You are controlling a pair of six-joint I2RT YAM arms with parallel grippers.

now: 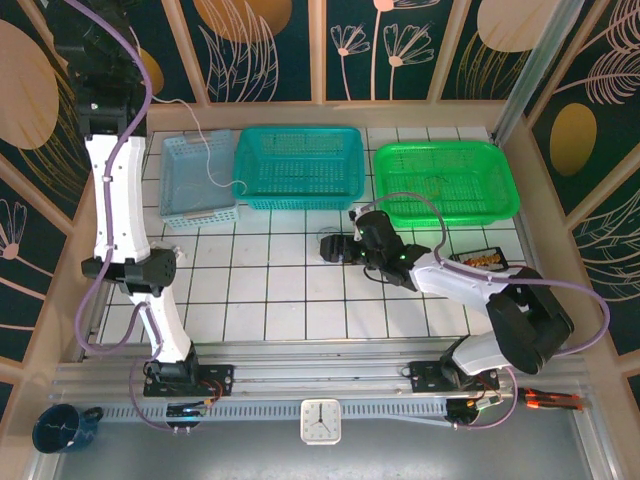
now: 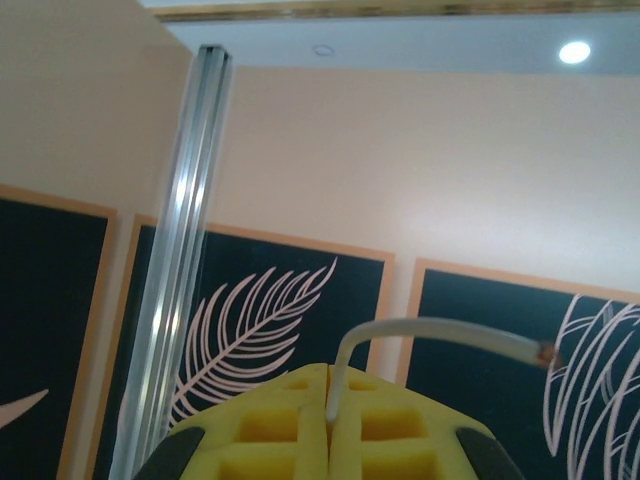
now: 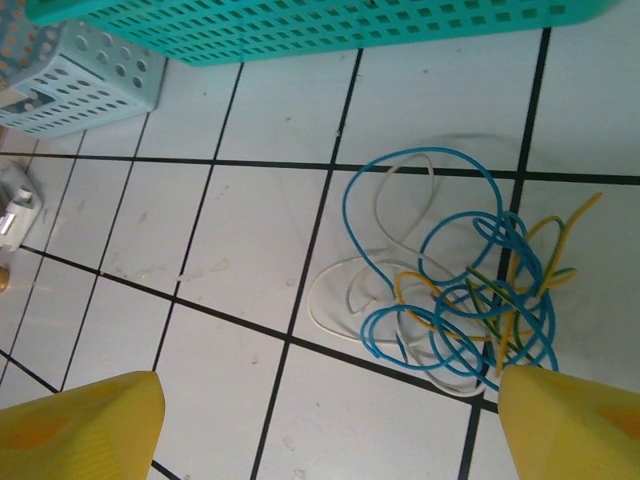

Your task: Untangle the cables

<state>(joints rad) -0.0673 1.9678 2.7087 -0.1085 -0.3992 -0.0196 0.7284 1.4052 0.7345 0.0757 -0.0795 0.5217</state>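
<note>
Thin blue, whitish and yellow cables [image 3: 450,290] knot loosely on the glossy tiled worktop [image 3: 200,240]. The right gripper [image 3: 325,425] gapes empty above them. The left gripper [image 2: 328,425] pinches a curved white cord [image 2: 440,333].

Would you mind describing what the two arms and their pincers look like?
The left arm and right arm have white shells with black joints, each trailing a thick purple cord. The left pincer and right pincer have yellow fingers.

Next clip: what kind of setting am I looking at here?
Probably a purpose-built robot data-collection cell, not a home: a white tiled tabletop walled by leaf-print panels, an aluminium mounting rail, and a clock at the front edge.
</note>
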